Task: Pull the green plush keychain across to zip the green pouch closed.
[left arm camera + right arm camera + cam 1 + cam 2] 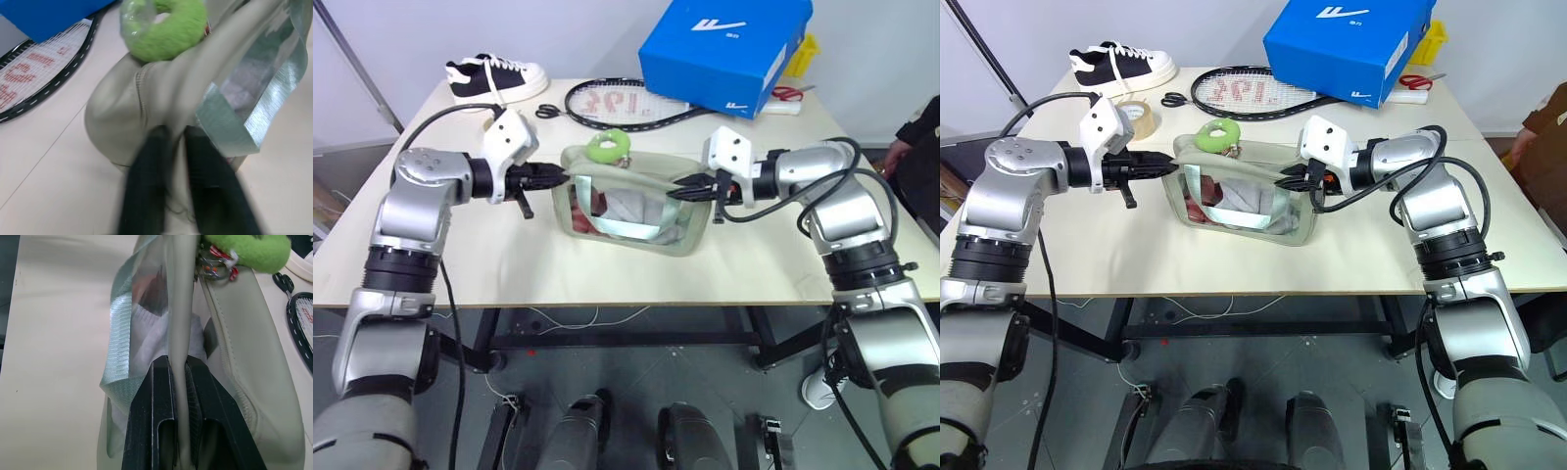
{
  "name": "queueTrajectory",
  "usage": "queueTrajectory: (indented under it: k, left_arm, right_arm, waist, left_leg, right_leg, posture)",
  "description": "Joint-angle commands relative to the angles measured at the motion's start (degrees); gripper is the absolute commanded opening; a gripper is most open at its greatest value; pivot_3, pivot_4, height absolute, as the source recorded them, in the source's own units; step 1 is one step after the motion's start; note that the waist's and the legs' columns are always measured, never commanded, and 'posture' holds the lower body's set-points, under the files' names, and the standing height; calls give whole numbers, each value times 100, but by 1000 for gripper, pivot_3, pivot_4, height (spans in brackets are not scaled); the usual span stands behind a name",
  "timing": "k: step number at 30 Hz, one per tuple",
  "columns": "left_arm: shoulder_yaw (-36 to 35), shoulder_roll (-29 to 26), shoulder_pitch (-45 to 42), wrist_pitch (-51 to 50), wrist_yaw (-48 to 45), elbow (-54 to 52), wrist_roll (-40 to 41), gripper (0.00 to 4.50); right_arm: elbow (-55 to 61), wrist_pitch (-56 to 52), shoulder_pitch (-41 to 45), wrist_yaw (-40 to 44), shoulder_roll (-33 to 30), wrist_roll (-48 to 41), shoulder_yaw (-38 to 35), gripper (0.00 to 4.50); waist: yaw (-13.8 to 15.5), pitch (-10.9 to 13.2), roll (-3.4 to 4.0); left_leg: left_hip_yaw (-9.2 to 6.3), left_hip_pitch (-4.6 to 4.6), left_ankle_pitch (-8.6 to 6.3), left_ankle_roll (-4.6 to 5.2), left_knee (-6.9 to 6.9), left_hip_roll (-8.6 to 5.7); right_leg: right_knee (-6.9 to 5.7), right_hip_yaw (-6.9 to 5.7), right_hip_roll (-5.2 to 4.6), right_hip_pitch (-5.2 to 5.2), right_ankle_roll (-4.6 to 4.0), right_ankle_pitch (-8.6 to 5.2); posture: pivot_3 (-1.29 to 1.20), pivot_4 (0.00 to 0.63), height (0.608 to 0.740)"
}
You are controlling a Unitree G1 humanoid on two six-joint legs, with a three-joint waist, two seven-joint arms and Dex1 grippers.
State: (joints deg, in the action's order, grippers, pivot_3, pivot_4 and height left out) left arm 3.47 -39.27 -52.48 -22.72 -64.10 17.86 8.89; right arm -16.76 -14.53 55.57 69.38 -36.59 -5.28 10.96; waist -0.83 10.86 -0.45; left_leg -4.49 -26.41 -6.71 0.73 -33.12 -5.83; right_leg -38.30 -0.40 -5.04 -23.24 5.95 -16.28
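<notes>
Tools (560, 176) (677, 193) pinch opposite ends of the green pouch (631, 211).

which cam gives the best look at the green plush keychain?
Left wrist view: the green plush keychain is large and close, sitting on the green pouch top. Right wrist view cuts it at the frame's upper edge. The eye views show it whole but small, near the pouch's left end.

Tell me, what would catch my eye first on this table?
Probably the pale green pouch mid-table, pinched at both ends: the left gripper and the right gripper each have their jaws shut on its fabric. On its top sits a bright lime plush keychain. Behind it lie a racket, a big blue shoebox and a black sneaker at the far left corner.
</notes>
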Motion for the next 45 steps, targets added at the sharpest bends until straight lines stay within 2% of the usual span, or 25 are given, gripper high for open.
queueTrajectory:
  k: [1, 8, 12, 16, 20, 23, 29, 34, 44, 45]
  left_arm:
    - [4, 26, -60, -90, -226, -333, 237, 56]
    - [-33, -74, 126, -502, -336, -757, 389, 56]
    - [-37, -141, 273, -556, -320, -947, 408, 0]
    - [-27, -163, 333, -521, -265, -980, 396, 0]
    - [-22, -141, 321, -482, -241, -942, 391, 0]
    - [13, -105, 280, -441, -234, -899, 370, 0]
    - [21, -108, 241, -410, -226, -843, 347, 0]
    - [-9, -149, 322, -479, -216, -991, 387, 0]
    - [-21, -111, 337, -484, -132, -1013, 386, 0]
    - [-14, -100, 317, -479, -128, -995, 382, 0]
  right_arm:
    - [14, 111, 228, -43, 100, -5, -33, 0]
    - [-191, 3, 446, 36, 55, -62, -127, 0]
    - [-278, -422, 712, 278, -2, -250, -204, 1563]
    - [-728, -640, 1188, 337, 51, -405, -327, 3676]
    - [-1685, -1090, 1968, 209, 438, -808, -694, 3676]
    - [-2511, -1586, 2525, -410, 1179, -1081, -1051, 3676]
    - [-3536, -1860, 2859, -1330, 2054, -666, -912, 3676]
    - [-4086, -1201, 2919, -1781, 2115, -113, -636, 3676]
    - [-4119, -780, 2805, -1554, 2033, 262, -506, 3676]
    - [-4105, -792, 2805, -1529, 2026, 250, -533, 3446]
  waist:
    - [0, 0, 0]
    - [-4, 0, 0]
    - [-3, 1, 1]
    - [2, 1, 1]
    - [-13, 1, 2]
    - [-27, 0, 2]
    - [9, -1, 4]
    - [-7, -1, 4]
    - [-37, -1, 5]
    - [-37, -1, 5]
  left_leg:
    - [0, 0, 0, 0, 0, 0]
    - [0, -1, 0, 0, 1, 0]
    - [0, -2, 0, -1, 2, 0]
    - [0, -2, -2, -3, 2, 0]
    - [0, -1, -6, -10, 5, 0]
    - [0, -1, -6, -11, 10, 1]
    - [-1, 2, -6, -16, 13, 0]
    - [-2, 1, -7, -18, 12, -12]
    - [-1, 1, -5, -21, 15, -6]
    - [-2, 1, -5, -21, 15, -6]
  right_leg:
    - [0, 0, 0, 0, 0, 0]
    - [0, 0, 0, -1, 0, 0]
    - [0, 1, -1, -3, 0, 0]
    - [1, 0, -2, -2, 0, 0]
    - [1, 1, -1, -4, -1, 0]
    - [1, 2, -1, -8, -3, 1]
    - [1, 2, 2, -22, -4, 2]
    - [2, 2, -2, -26, -4, 3]
    - [-4, 3, 4, -23, -3, 3]
    - [-4, 2, 4, -23, -3, 3]
  posture:
    - [0, 150, 740]
    - [0, 150, 740]
    - [0, 150, 740]
    - [0, 150, 740]
    - [0, 150, 740]
    - [0, 150, 740]
    - [0, 150, 740]
    - [0, 150, 740]
    - [0, 150, 740]
    - [0, 150, 740]
